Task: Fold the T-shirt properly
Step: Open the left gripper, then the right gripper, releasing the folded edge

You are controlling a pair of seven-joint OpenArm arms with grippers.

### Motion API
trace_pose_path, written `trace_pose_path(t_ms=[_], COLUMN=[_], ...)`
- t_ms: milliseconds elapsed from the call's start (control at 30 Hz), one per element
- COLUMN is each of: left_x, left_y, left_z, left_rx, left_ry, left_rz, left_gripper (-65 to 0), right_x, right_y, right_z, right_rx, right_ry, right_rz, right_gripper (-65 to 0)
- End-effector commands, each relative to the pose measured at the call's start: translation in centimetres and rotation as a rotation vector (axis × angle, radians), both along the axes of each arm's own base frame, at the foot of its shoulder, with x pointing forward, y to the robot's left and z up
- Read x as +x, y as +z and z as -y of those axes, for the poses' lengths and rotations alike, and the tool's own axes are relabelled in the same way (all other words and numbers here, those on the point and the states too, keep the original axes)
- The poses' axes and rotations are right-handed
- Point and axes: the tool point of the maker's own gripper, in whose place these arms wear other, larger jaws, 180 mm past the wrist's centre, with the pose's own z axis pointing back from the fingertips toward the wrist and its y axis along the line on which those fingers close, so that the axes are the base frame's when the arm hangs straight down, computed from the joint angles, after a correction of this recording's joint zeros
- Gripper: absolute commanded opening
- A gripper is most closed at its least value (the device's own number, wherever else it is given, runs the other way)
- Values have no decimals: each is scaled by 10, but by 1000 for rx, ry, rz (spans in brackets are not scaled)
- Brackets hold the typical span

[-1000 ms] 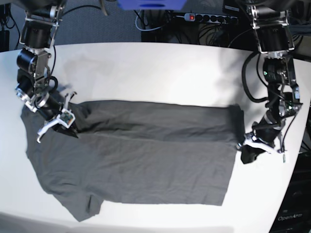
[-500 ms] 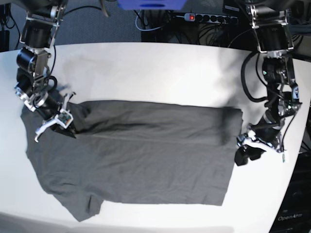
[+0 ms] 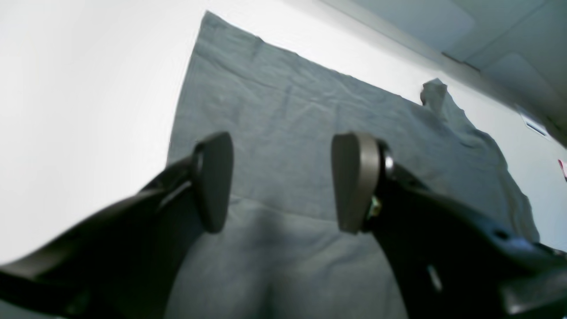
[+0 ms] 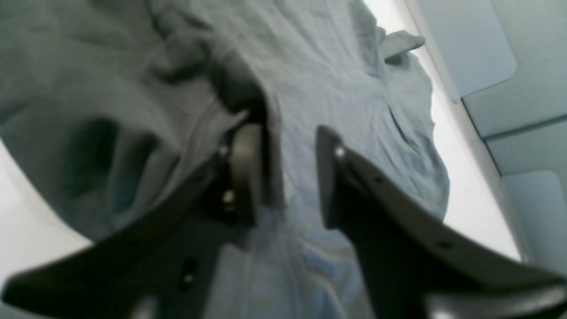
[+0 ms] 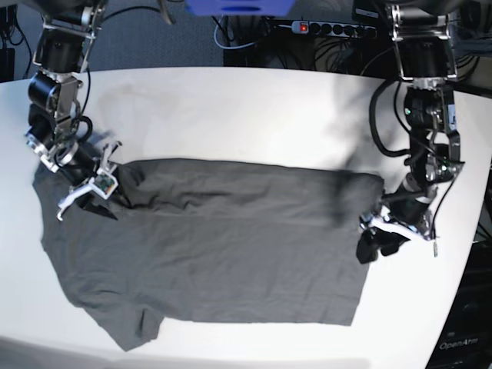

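Observation:
The dark grey T-shirt (image 5: 231, 246) lies spread across the white table (image 5: 246, 108), its far part folded over towards the front. In the base view my left gripper (image 5: 378, 237) hovers at the shirt's right edge. The left wrist view shows this gripper (image 3: 283, 181) open, with the flat shirt (image 3: 288, 102) beneath and nothing between the fingers. My right gripper (image 5: 86, 191) sits at the shirt's far left corner. Seen from the right wrist, the right gripper (image 4: 285, 175) has its jaws apart over rumpled shirt (image 4: 354, 88), and a fold rests against one finger (image 4: 243, 164).
A power strip (image 5: 330, 29) and loose cables lie behind the table's far edge. The table's right edge runs close to my left arm (image 5: 430, 131). A short sleeve (image 5: 138, 330) sticks out near the front edge.
My left gripper opened, let go of the shirt's right edge and shifted a little inward. My right gripper's jaws have parted at the left corner. The shirt's right edge now lies flat.

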Motion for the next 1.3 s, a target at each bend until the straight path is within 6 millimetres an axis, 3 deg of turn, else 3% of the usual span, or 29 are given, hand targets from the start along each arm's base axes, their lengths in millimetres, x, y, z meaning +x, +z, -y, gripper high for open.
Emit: trace_pose_path(t_ms=[0,100,400,667,900,1167,1267], left_x=[8,8,6,5,3,2,2], left_y=[20,21,18,17,14,14,14], left_z=[-5,-5,-6,-7,-6,-7,-7], left_rx=[0,-1,2,4,1,4,4], left_ry=[7,11,11,11,11,12,12], left_rz=[69,74,68,65,59,57,57], left_gripper=[-298,-298,-298,-298,-298,-298,-298], right_x=[8,4,6,18,18,-9,-21], right_y=[17,14,17,54,62,84,77], right_z=[4,3,6,26,27,34,42], right_rx=[7,5,-5,-49,-57,-94,-95], right_ry=[4,5,7,-29,-34,-91,-123], right_rz=[57,50,56,158,180,246,227], right_gripper=[-396,-361,-358,-366,-367,-369,-369])
